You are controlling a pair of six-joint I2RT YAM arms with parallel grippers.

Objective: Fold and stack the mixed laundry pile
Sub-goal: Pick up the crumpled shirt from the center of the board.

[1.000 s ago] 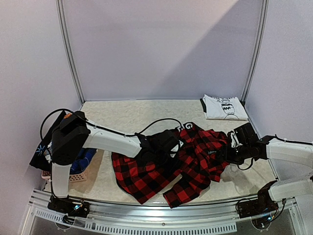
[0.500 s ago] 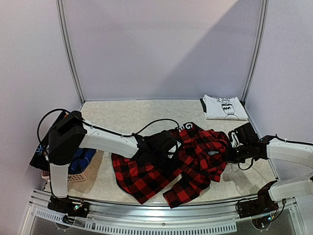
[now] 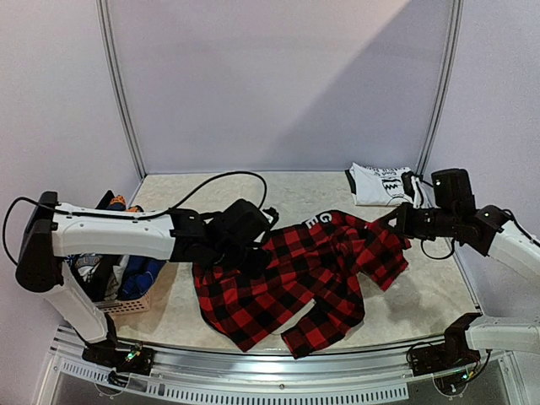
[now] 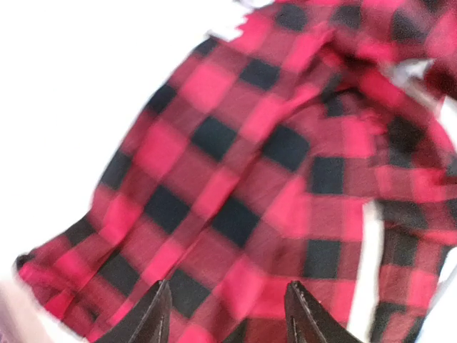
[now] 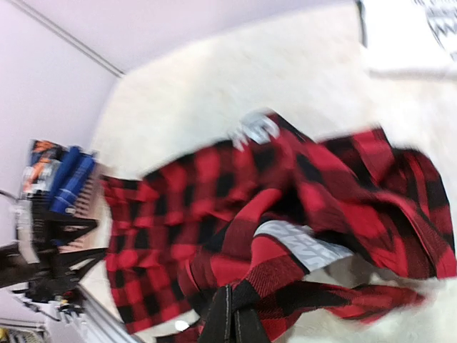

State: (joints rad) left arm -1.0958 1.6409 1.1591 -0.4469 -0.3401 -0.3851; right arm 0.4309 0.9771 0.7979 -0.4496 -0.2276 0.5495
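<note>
My left arm has swung back toward the basket (image 3: 131,304) of blue garments, and the left end effector (image 4: 227,321) now hangs over the left part of the red-black plaid shirt (image 3: 287,287) rather than its middle, fingers apart and gripping nothing. The shirt is now lifted off the table at its right part, and the right end effector (image 3: 396,222), pinched tight on its right edge, has risen toward the folded white printed T-shirt (image 3: 386,184) in the far right corner. The surface (image 3: 219,194) is pale and speckled, enclosed by plain lavender walls (image 3: 278,84).
</note>
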